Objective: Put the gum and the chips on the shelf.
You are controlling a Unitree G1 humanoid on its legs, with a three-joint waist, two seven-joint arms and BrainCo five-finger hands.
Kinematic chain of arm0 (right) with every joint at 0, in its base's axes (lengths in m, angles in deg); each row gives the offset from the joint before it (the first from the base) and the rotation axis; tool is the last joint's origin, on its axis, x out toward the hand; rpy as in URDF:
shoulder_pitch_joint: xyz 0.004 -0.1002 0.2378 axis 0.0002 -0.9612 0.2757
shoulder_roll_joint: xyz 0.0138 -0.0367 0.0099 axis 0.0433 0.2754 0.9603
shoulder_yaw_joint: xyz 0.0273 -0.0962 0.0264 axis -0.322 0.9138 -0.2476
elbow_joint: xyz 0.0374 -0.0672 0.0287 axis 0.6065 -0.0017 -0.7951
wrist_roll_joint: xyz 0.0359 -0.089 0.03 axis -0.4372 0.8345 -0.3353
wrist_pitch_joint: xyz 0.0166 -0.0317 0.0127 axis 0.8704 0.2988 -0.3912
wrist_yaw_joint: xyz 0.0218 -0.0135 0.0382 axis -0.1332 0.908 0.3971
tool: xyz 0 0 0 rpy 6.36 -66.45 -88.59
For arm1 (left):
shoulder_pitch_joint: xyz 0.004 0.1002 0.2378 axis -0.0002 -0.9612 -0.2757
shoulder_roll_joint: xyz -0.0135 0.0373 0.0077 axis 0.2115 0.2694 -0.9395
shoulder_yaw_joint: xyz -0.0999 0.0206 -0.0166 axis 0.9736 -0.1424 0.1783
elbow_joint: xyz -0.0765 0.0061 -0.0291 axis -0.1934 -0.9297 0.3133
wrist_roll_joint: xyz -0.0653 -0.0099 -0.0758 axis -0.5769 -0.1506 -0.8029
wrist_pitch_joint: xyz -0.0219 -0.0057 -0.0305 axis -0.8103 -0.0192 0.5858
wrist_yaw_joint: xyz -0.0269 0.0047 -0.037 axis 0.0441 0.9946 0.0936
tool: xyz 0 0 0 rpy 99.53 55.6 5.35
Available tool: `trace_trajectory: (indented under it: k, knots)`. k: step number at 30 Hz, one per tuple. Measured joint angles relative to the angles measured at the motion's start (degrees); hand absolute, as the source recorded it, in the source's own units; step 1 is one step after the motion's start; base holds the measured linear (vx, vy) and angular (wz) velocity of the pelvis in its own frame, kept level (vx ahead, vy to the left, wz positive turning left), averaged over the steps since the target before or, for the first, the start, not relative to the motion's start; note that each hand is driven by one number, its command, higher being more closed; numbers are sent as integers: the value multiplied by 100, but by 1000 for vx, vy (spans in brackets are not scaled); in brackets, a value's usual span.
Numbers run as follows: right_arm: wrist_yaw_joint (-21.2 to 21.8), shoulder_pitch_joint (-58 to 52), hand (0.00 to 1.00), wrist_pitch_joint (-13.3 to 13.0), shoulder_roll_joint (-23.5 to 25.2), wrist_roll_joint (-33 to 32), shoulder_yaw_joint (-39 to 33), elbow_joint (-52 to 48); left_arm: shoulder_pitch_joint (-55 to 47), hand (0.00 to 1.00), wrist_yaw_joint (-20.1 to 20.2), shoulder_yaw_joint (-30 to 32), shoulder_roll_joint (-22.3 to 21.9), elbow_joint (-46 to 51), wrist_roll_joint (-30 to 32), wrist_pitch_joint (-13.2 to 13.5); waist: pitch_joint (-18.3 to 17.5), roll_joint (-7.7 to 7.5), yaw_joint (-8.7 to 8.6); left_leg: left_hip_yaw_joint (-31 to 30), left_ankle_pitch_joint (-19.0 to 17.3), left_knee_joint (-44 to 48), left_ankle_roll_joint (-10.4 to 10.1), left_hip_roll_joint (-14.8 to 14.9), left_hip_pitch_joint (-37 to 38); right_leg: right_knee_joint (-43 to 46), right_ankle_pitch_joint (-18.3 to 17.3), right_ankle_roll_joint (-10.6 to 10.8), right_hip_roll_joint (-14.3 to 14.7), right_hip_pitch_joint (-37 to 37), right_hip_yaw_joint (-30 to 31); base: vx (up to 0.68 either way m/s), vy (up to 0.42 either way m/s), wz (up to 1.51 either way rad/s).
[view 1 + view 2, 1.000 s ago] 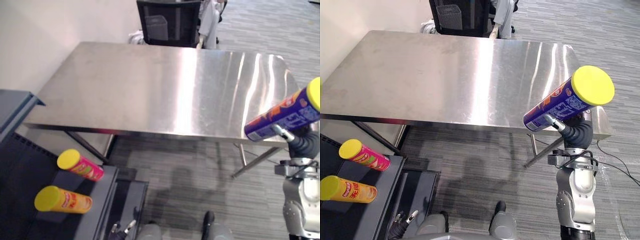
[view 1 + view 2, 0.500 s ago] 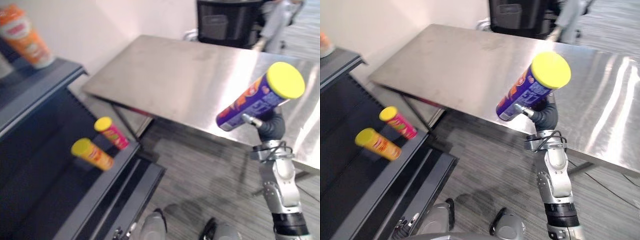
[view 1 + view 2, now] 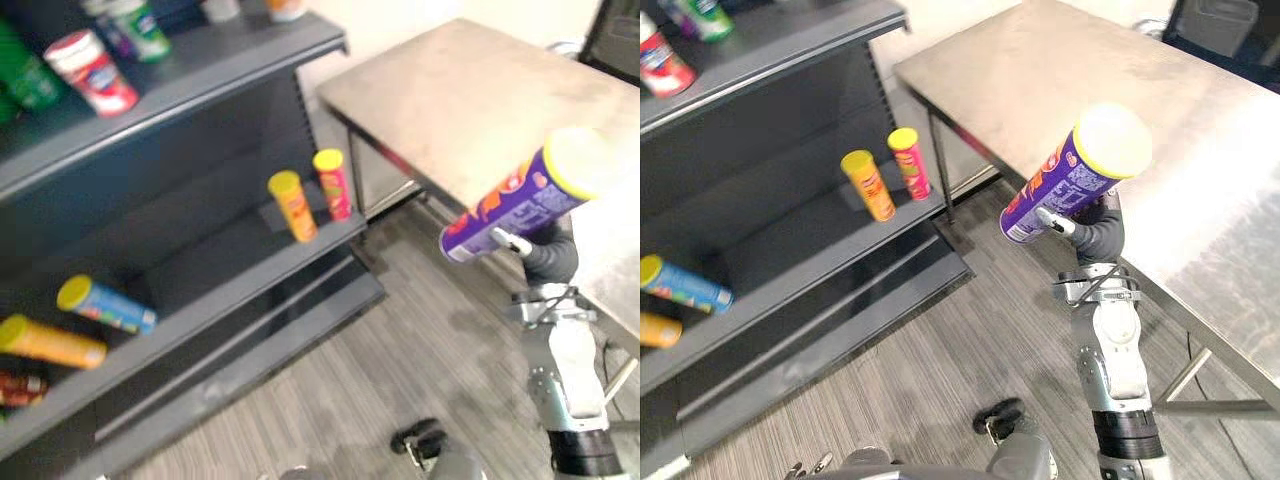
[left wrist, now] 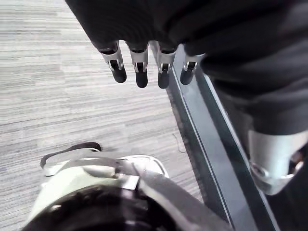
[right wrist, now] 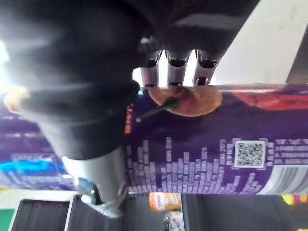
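Observation:
My right hand [image 3: 1100, 236] is shut on a purple chips can [image 3: 1070, 172] with a yellow lid. It holds the can tilted in the air beside the steel table's corner, to the right of the dark shelf [image 3: 790, 268]. In the right wrist view the fingers [image 5: 177, 62] and the thumb curl round the purple can [image 5: 202, 144]. My left hand [image 4: 140, 66] hangs over the carpet by the shelf's base, its fingers straight and holding nothing.
The middle shelf board carries an orange can [image 3: 292, 206], a pink can [image 3: 333, 184], a blue can [image 3: 106, 306] and another orange can [image 3: 52, 343]. The top board holds a red can [image 3: 95, 73] and other items. The steel table [image 3: 470, 90] stands at the right.
The camera has swung left, so much more of the shelf has come into view and the table has slid to the right. My right hand keeps the purple can raised.

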Motion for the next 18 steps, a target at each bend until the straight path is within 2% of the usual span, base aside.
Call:
trace_trajectory:
  k: [2, 3, 4, 6, 9, 18]
  knots:
    - [-113, -2, 100, 3, -48, 3, -45, -1, 99, 0, -4, -107, 12, -9, 5, 6, -33, 53, -2, 24, -305, -437, -214, -31, 4, 151, 54, -93, -66, -40, -268, -194, 172, 62]
    - [-139, -16, 100, 14, -50, 5, -35, 0, 148, 0, -4, -102, 75, -25, 5, 5, -28, -54, 28, 27, -274, -598, -468, -109, -2, 276, 73, -126, -203, -110, -299, -176, 158, 45]
    - [-139, -45, 100, 59, -67, 13, -30, -2, 154, 0, -20, -108, 130, -52, 5, 0, -32, -123, 30, 6, -247, -705, -460, -207, -18, 333, 125, -183, -322, -98, -367, -204, 121, 24]
    - [-187, -225, 100, 101, -85, 13, -46, -39, 78, 0, -57, -150, 144, -73, -3, -15, -69, -60, 28, 6, -240, -827, -464, -276, 85, 284, 420, -88, -361, 12, -345, -168, 89, 11]
    - [-270, -429, 100, 114, -86, 86, -51, -128, 73, 0, -120, -158, 184, -73, -21, -11, -112, -41, 26, -29, -231, -838, -459, -241, 81, 324, 665, -120, -356, -5, -189, -45, 77, 7]
    - [-335, -231, 100, 171, -85, 333, -63, -187, 130, 0, -120, -140, 193, -64, -27, 48, -114, -39, 56, -161, -152, -594, -594, -47, -215, 494, 727, -164, -318, -194, 129, 60, 10, 13]
